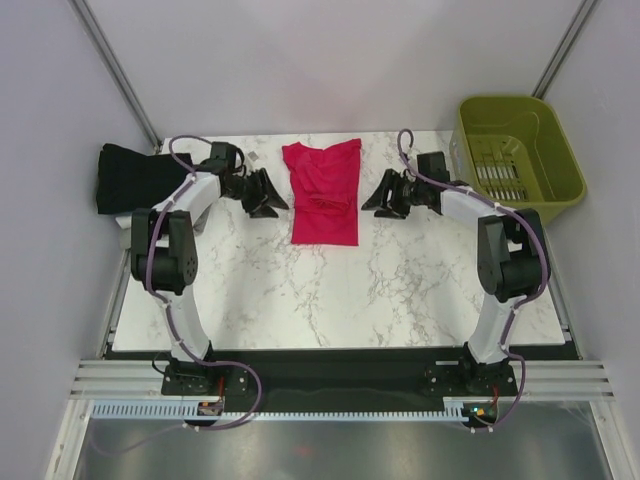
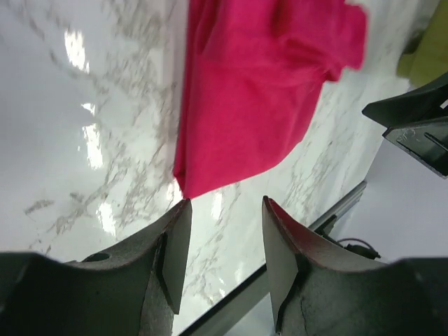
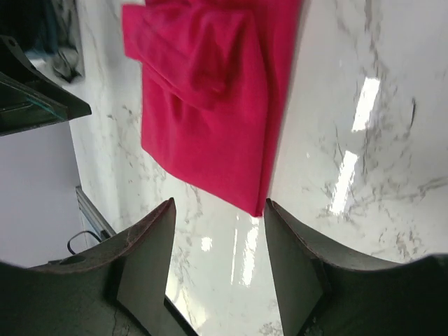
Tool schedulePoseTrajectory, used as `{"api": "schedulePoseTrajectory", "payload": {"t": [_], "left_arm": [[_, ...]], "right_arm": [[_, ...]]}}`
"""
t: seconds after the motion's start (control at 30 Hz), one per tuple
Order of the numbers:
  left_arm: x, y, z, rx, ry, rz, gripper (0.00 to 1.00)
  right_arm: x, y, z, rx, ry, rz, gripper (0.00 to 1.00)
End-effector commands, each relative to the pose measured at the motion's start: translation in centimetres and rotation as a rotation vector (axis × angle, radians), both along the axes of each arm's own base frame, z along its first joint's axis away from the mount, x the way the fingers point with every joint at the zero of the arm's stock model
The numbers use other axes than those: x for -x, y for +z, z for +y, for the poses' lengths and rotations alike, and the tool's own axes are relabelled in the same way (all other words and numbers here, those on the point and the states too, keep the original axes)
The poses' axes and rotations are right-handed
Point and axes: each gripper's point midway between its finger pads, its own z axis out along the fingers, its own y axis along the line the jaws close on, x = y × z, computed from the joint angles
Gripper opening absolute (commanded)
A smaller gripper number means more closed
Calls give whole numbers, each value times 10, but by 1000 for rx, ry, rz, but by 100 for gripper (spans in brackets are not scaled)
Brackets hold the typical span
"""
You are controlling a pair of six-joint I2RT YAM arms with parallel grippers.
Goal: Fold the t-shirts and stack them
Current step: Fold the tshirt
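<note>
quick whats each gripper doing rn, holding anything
Left gripper: open, fingers empty, just beside the pink t-shirt.
Right gripper: open, fingers empty, nothing held.

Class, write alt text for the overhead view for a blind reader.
A folded crimson-pink t-shirt lies on a marble table between the open left gripper and open right gripper, neither touching it. A black folded shirt sits far left, an olive-green basket far right.
</note>
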Motion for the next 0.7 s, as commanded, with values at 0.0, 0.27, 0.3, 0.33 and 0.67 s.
{"api": "schedulePoseTrajectory", "payload": {"t": [0.0, 0.27, 0.3, 0.33, 0.67], "left_arm": [[38, -23, -3, 10, -54, 102, 52], [56, -72, -1, -2, -52, 246, 52], [57, -77, -1, -3, -52, 258, 52], [57, -80, -1, -4, -52, 264, 52], [59, -99, -9, -11, -74, 307, 52]], "right_arm": [[34, -25, 9, -34, 42, 101, 62], [38, -53, 22, -48, 55, 182, 61], [38, -55, 23, -48, 58, 184, 61], [39, -56, 23, -45, 58, 188, 61], [65, -80, 43, -33, 101, 255, 61]]}}
